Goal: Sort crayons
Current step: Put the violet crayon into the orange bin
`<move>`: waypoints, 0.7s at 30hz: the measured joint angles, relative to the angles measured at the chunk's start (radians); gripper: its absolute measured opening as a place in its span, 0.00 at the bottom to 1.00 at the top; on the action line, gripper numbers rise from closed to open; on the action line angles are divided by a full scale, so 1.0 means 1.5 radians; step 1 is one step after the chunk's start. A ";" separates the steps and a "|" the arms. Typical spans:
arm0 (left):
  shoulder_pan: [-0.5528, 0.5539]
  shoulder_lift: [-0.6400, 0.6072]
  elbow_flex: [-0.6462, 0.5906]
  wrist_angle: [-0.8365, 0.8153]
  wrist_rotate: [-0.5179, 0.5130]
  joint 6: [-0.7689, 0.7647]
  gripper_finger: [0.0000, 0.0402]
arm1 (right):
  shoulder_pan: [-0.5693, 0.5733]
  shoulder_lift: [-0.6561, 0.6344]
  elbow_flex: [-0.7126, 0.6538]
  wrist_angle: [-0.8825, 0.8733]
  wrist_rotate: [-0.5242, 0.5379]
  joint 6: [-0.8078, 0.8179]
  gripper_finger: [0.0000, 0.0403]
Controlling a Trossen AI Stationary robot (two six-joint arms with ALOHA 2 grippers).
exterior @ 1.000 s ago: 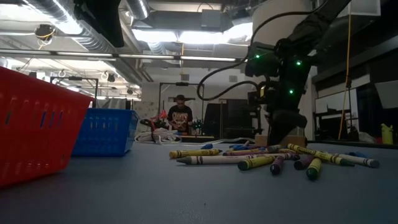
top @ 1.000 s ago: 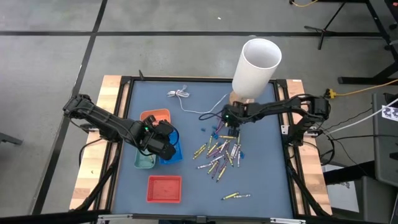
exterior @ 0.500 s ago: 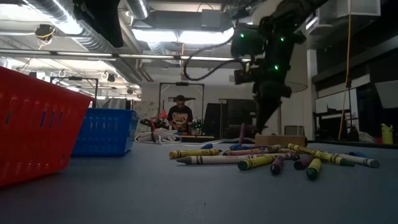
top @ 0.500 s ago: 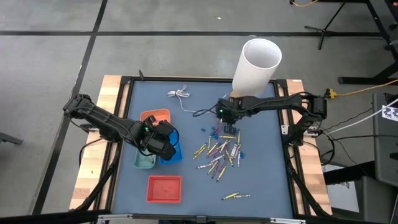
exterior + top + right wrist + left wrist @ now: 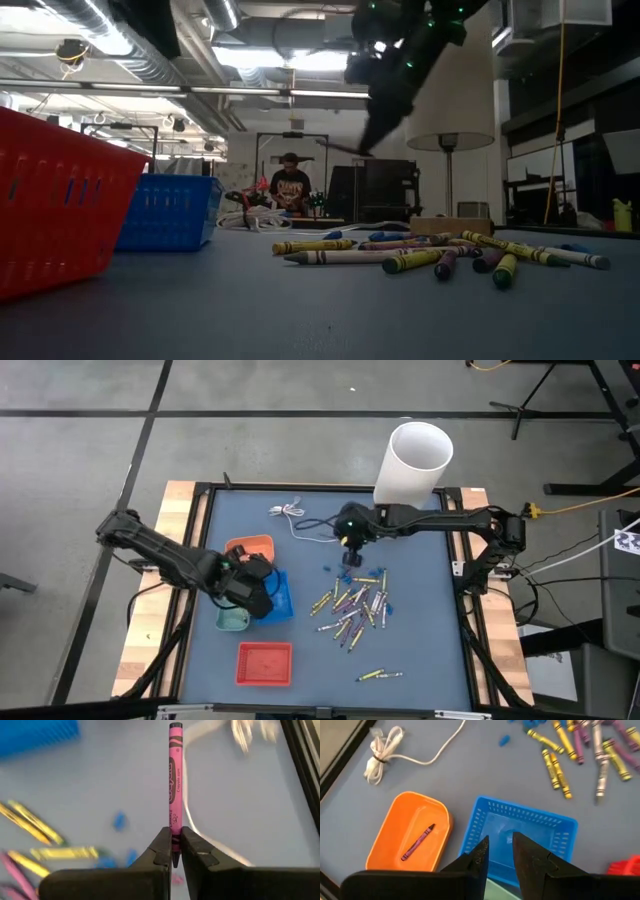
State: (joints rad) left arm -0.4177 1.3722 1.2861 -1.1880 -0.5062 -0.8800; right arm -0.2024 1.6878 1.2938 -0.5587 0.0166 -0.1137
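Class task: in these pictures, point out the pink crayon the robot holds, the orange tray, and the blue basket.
pink crayon (image 5: pixel 174 775), right wrist view, middle of its wrapper.
orange tray (image 5: pixel 438 813), left wrist view, bare rim.
blue basket (image 5: pixel 525 813), left wrist view, far rim.

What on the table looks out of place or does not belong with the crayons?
A coiled white cable lies on the mat beyond the orange tray, and small blue bits lie scattered among the loose crayons. Neither belongs to the sorting.
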 joint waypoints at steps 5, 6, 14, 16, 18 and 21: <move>-0.048 -0.066 0.000 -0.001 -0.054 -0.005 0.17 | 0.004 0.005 0.000 0.140 -0.081 0.000 0.06; -0.058 -0.078 0.000 -0.001 -0.069 -0.005 0.17 | 0.005 0.007 0.000 0.169 -0.092 0.000 0.06; -0.131 -0.110 -0.015 -0.001 -0.215 -0.031 0.17 | 0.029 0.084 0.001 0.460 -0.121 -0.027 0.06; -0.139 -0.110 -0.024 0.002 -0.226 -0.040 0.17 | 0.031 0.113 0.001 0.532 -0.129 -0.029 0.06; -0.144 -0.110 -0.036 0.014 -0.231 -0.041 0.17 | 0.032 0.144 0.001 0.607 -0.134 -0.027 0.06; -0.144 -0.109 -0.054 0.028 -0.230 -0.041 0.17 | 0.031 0.194 0.001 0.702 -0.140 -0.007 0.06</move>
State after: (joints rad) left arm -0.6342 1.2087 1.2053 -1.1456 -0.8509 -0.9417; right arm -0.1566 1.9789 1.2957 0.4938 -0.1936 -0.1241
